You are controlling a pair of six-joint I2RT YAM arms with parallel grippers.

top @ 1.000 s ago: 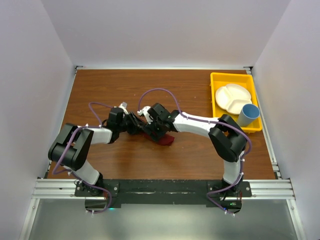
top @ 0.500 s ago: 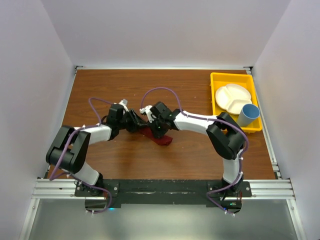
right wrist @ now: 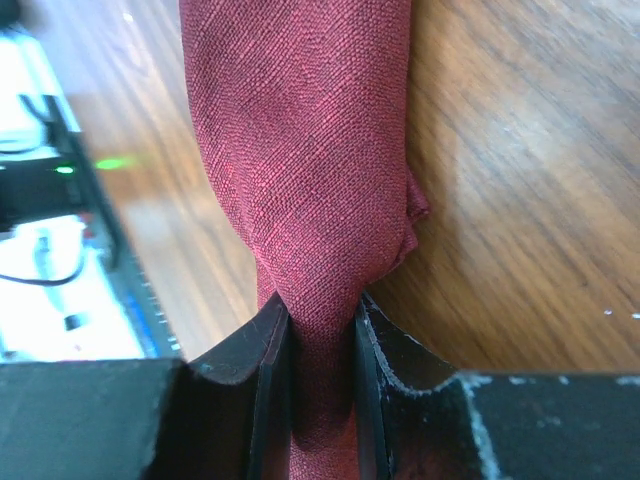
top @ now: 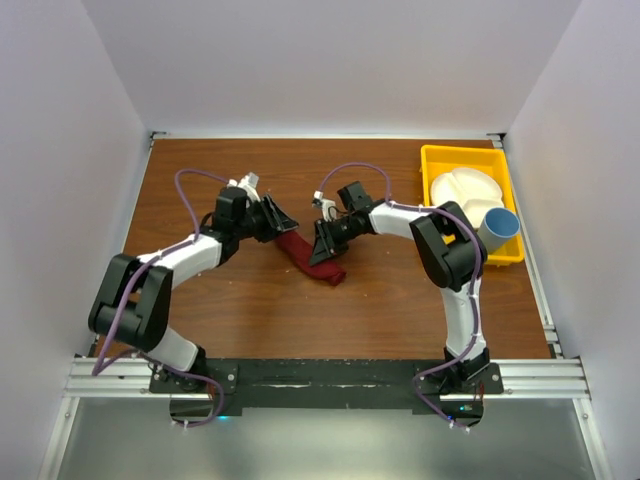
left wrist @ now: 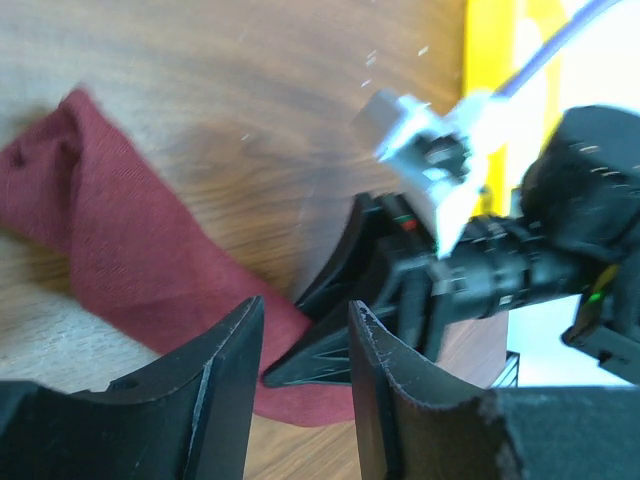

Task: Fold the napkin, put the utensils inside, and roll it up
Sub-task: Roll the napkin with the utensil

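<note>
Two pincers close in on one bunched strip of maroon cloth lying on the tabletop point(top: 200, 170). The right pincer point(right wrist: 320, 320) is clamped on the napkin point(right wrist: 300, 150). In its wrist view the cloth is squeezed to a narrow neck between the two dark fingers point(right wrist: 240, 380). Ahead of the fingertips it widens into a thick twisted roll that runs straight away from the pincer over the wood, with a small fold bulging out to the pincer's right.

The left pincer point(left wrist: 303, 335) holds nothing. Its jaws stand apart with a clear gap, and through that gap show the black tip of the right pincer and a bit of the cloth's edge. Most of the napkin lies ahead of the left pincer and off to its left side, flat on the wood.

From above, the strip lies on a slant. Its far end is just beside the left pincer's tips, though whether they touch cannot be told. The right pincer grips it partway along from the opposite side, and its near end trails past the right pincer.

Well apart, out beyond the right pincer's wrist and arm, a yellow tray point(top: 440, 160) holds a white divided plate point(top: 462, 195), with a blue cup point(top: 497, 230) at the plate's near side
</note>
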